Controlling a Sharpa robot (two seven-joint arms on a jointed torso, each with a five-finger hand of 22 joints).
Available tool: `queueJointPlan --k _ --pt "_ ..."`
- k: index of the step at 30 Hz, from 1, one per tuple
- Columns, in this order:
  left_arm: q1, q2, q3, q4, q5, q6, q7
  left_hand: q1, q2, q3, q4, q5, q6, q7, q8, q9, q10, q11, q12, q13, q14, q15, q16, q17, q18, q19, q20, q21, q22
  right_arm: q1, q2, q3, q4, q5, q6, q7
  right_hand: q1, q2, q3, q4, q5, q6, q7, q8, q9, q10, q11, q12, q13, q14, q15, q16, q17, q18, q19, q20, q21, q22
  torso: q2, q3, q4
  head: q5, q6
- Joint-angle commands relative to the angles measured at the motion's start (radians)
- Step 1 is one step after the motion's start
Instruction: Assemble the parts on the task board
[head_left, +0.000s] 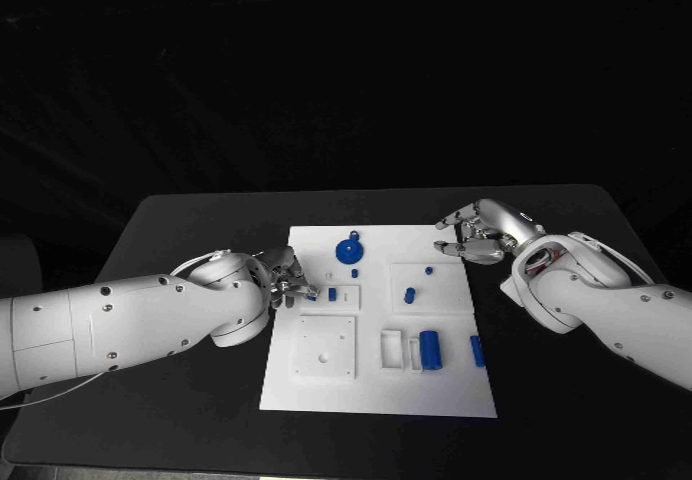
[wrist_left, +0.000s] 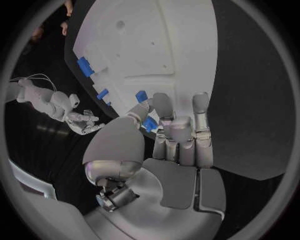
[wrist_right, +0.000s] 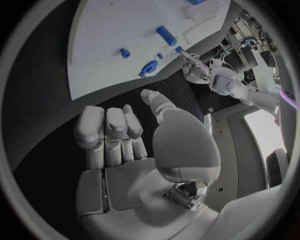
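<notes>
1. The white board (head_left: 378, 375) is lying flat in the middle of the black worktop (head_left: 188, 225), dead centre of the head view.
2. The left hand (head_left: 277, 279) is coming in from the left edge and sitting at the board's left rim, about mid-height in the frame. In the left wrist view its fingers (wrist_left: 164, 107) are curling in around a small blue part (wrist_left: 149, 123), so it looks like it's pinching that piece right over the board's edge.
3. The right hand (head_left: 483, 233) is hovering at the board's upper right corner. In the right wrist view its fingers (wrist_right: 115, 125) are bent in toward the palm with nothing in them, so it's closed on air.
4. Blue bits on the board: a round disc (head_left: 351, 250) is sitting in the upper middle, a small peg (head_left: 410, 295) is sitting right of centre, a small block (head_left: 332, 295) is sitting just right of the left hand, a fat cylinder (head_left: 430, 348) is lying lower down, and a slim bar (head_left: 476, 349) is lying near the right rim.
5. A square white plate (head_left: 326, 346) is lying on the board's lower left.
</notes>
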Motion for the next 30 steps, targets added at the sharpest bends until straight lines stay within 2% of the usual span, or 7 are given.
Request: queueJointPlan --k 1,17,20,21,23,30 --pt "-0.017 0.004 -0.015 -0.002 0.018 0.094 -0.023 0.000 0.029 0.004 -0.019 0.003 0.215 -0.099 0.009 -0.001 0.014 -0.037 0.009 0.004 0.006 -0.002 0.009 0.006 -0.003 0.000 0.006 0.005 0.020 -0.001 0.001 0.000 0.000 -0.007 0.011 0.009 -0.011 -0.003 0.004 0.003 0.005 0.006 0.000 -0.004 -0.002 -0.002 -0.003 -0.004 -0.001 0.000 -0.004 -0.005 -0.001 0.011 0.045 -0.001 -0.005 0.136 0.000 0.0002 0.0004 0.000 0.001" --pt "-0.017 0.005 -0.015 0.000 0.018 0.140 -0.017 -0.016 0.042 0.005 -0.026 0.004 0.217 -0.102 0.020 0.002 0.015 -0.039 0.017 0.009 0.014 -0.003 0.018 0.028 -0.003 0.003 0.005 0.012 0.021 -0.002 0.001 0.000 0.001 -0.007 0.012 0.009 -0.013 -0.004 0.005 0.004 0.010 0.007 0.000 -0.004 -0.002 -0.001 -0.003 -0.004 0.000 0.000 -0.004 -0.005 -0.001 0.011 0.046 -0.001 -0.005 0.136 0.000 -0.0003 0.0006 0.001 -0.002" --pt "-0.017 0.006 -0.015 -0.001 0.017 0.144 -0.019 -0.020 0.047 0.003 -0.021 -0.008 0.217 -0.102 0.021 0.003 0.015 -0.039 0.018 0.009 0.014 -0.003 0.018 0.028 -0.003 0.004 0.005 0.012 0.020 -0.002 0.000 0.000 0.002 -0.007 0.012 0.009 -0.013 -0.004 0.006 0.004 0.013 0.007 0.000 -0.004 -0.002 -0.001 -0.003 -0.004 -0.001 0.000 -0.004 -0.006 -0.002 0.011 0.046 -0.001 -0.005 0.136 0.000 0.0002 0.0007 0.002 -0.002" --pt "-0.017 0.006 -0.015 -0.002 0.017 0.146 -0.020 -0.022 0.052 -0.001 -0.014 -0.034 0.217 -0.103 0.023 0.003 0.015 -0.040 0.019 0.009 0.015 -0.004 0.018 0.030 -0.003 0.004 0.005 0.013 0.020 -0.002 0.000 0.000 0.002 -0.007 0.012 0.009 -0.013 -0.004 0.006 0.004 0.013 0.007 0.000 -0.004 -0.002 -0.001 -0.003 -0.004 -0.001 0.000 -0.004 -0.006 -0.002 0.011 0.046 -0.001 -0.005 0.136 0.000 0.0001 0.0008 0.002 -0.002" --pt "-0.017 0.007 -0.015 -0.003 0.016 0.148 -0.021 -0.017 0.055 -0.007 -0.008 -0.041 0.216 -0.103 0.025 0.004 0.014 -0.040 0.021 0.009 0.016 -0.004 0.018 0.030 -0.003 0.004 0.005 0.012 0.020 -0.002 -0.001 0.000 0.003 -0.007 0.012 0.009 -0.013 -0.004 0.006 0.004 0.013 0.007 0.000 -0.004 -0.002 -0.001 -0.003 -0.004 -0.001 0.000 -0.004 -0.006 -0.002 0.011 0.046 -0.001 -0.005 0.136 0.000 0.0002 0.0008 0.002 -0.003" --pt "-0.017 0.006 -0.014 -0.007 0.002 0.154 -0.026 -0.001 0.055 -0.001 -0.018 -0.026 0.215 -0.102 0.026 0.004 0.014 -0.040 0.020 0.009 0.016 -0.004 0.018 0.031 -0.002 0.005 0.005 0.013 0.021 -0.002 -0.001 0.000 0.003 -0.007 0.013 0.009 -0.015 -0.005 0.007 0.004 0.018 0.008 0.000 -0.004 -0.002 -0.001 -0.004 -0.004 -0.001 0.000 -0.004 -0.006 -0.002 0.011 0.046 -0.001 -0.005 0.136 0.000 -0.0001 0.0003 0.003 -0.001"
